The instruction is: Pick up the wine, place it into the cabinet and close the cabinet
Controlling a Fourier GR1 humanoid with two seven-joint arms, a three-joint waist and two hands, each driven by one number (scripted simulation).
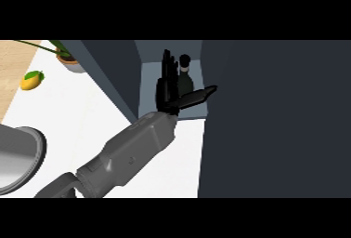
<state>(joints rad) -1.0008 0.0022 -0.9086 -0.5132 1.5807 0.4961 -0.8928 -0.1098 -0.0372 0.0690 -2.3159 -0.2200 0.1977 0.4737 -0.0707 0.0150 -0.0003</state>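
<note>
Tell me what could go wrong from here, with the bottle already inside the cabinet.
1. The robot hand is open right beside the wine bottle inside the cabinet; pulling back carelessly could tip the bottle.
2. The thumb points toward the dark cabinet door, so it might catch the door's edge on the way out.
3. The forearm lies across the opening, so the door cannot swing shut until it is withdrawn.

White counter (75, 116) — mango (31, 80), potted plant (68, 60)
</note>
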